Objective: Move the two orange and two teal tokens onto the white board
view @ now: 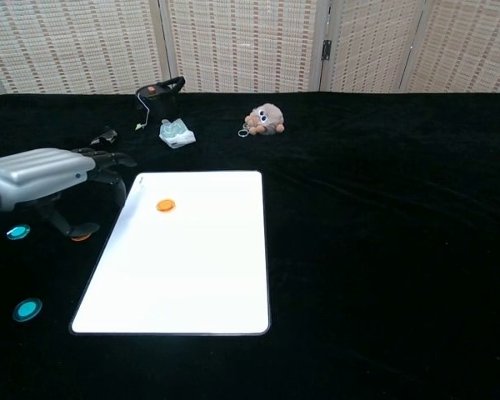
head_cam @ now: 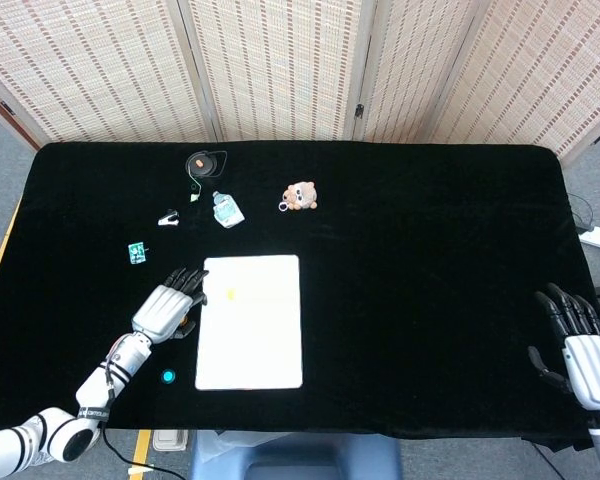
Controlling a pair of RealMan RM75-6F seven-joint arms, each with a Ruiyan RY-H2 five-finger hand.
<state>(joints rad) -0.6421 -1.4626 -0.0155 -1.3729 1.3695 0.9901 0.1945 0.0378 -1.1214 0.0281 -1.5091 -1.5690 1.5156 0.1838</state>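
Observation:
The white board [head_cam: 255, 330] [view: 192, 267] lies at the table's front middle. One orange token [head_cam: 231, 294] [view: 165, 205] rests on its far left part. My left hand [head_cam: 165, 308] [view: 46, 173] hovers just left of the board with fingers spread and nothing in them. Its thumb reaches down beside the second orange token [view: 82, 237] on the cloth. One teal token [view: 17, 232] lies left of that hand, and another teal token [head_cam: 168, 377] [view: 27, 310] sits nearer the front edge. My right hand [head_cam: 578, 345] hovers open at the far right front.
A plush toy [head_cam: 301, 195] [view: 267, 118], a small packet [head_cam: 226, 210] [view: 175, 133], a black corded object [head_cam: 205, 162] [view: 160, 90], a small clip [head_cam: 168, 217] and a teal card [head_cam: 137, 252] lie behind the board. Folding screens stand behind the table.

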